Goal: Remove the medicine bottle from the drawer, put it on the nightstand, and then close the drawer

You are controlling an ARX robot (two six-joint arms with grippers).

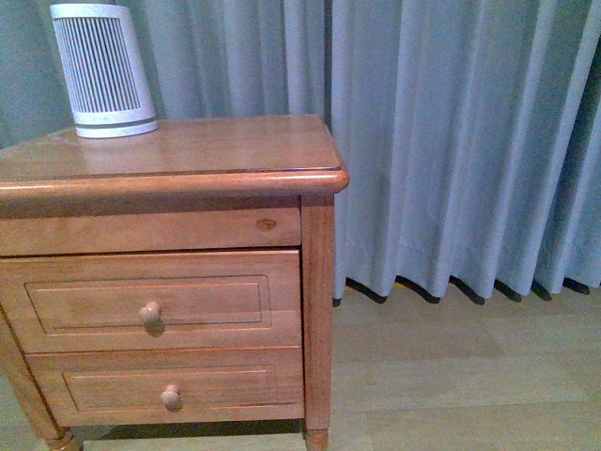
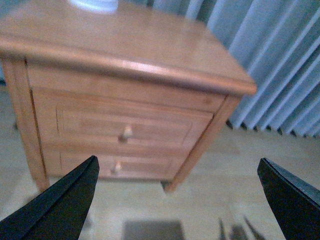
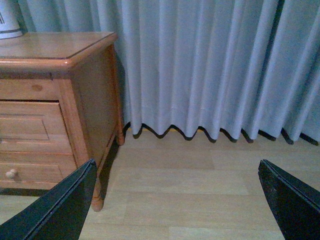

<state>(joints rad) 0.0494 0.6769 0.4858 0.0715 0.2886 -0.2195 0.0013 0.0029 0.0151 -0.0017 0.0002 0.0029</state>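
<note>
Both released, empty: left pincer [image 2: 177, 160], right pincer [image 3: 176, 162]. Orange-brown wooden nightstand [image 1: 235, 150], upper recessed-panel drawer [image 1: 216, 301] shut, presumably hiding medicine bottle; left faces round pale knob [image 1: 150, 313] to pull.

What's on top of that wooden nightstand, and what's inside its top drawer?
Only a white ribbed cylinder shows on the nightstand, toward its back left. The upper drawer is shut, so whatever lies inside is hidden.

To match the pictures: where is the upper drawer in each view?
Front view: lower left, the upper drawer, shut.
Left wrist view: mid-picture, below the nightstand top.
Right wrist view: only part of its front, at the edge.
Shared landmark: white ribbed appliance on the nightstand.
</note>
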